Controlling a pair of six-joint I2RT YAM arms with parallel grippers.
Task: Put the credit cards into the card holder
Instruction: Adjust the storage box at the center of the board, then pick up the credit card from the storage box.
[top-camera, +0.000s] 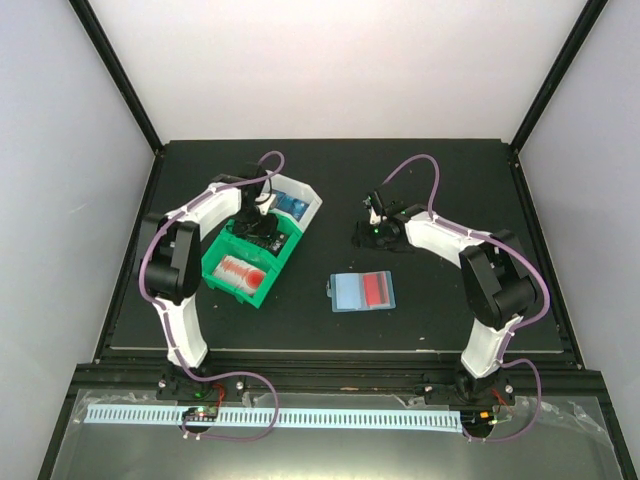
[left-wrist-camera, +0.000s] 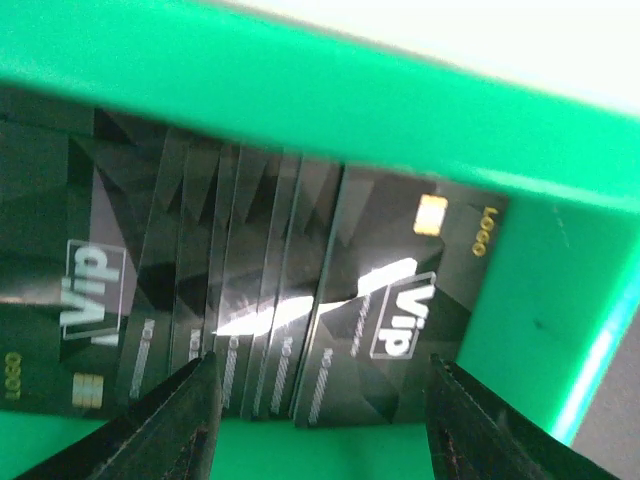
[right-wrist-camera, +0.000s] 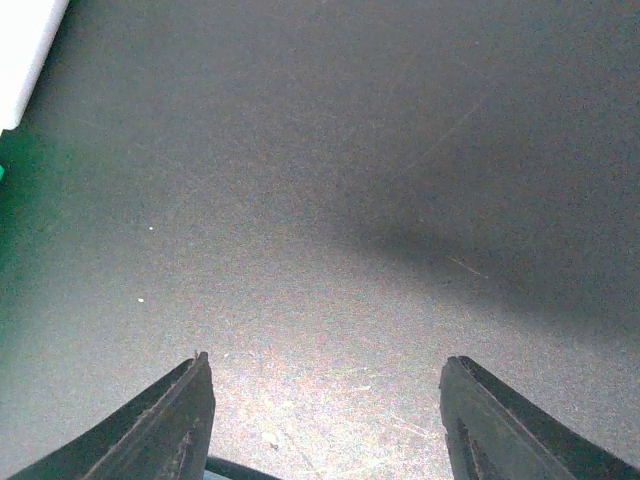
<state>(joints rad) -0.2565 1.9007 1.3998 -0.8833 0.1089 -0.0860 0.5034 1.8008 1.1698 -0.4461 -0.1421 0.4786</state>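
Desk (top-camera: 330, 170): green bin (top-camera: 262, 295) holds red cards (top-camera: 240, 270) in front and fanned black cards (left-wrist-camera: 380, 300) behind. White bin (top-camera: 310, 200) holds blue cards (top-camera: 290, 203). Card holder (top-camera: 350, 293) lies open mid-desk with a red card (top-camera: 377, 288) in it. Left jaws are open over the black fan; right jaws are open, empty, above bare desk. Risk: the cards overlap, so a pinch likely lifts several or slips.

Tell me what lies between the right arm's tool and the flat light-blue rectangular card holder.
Nothing but bare black table, as the top view shows between right tool and card holder.
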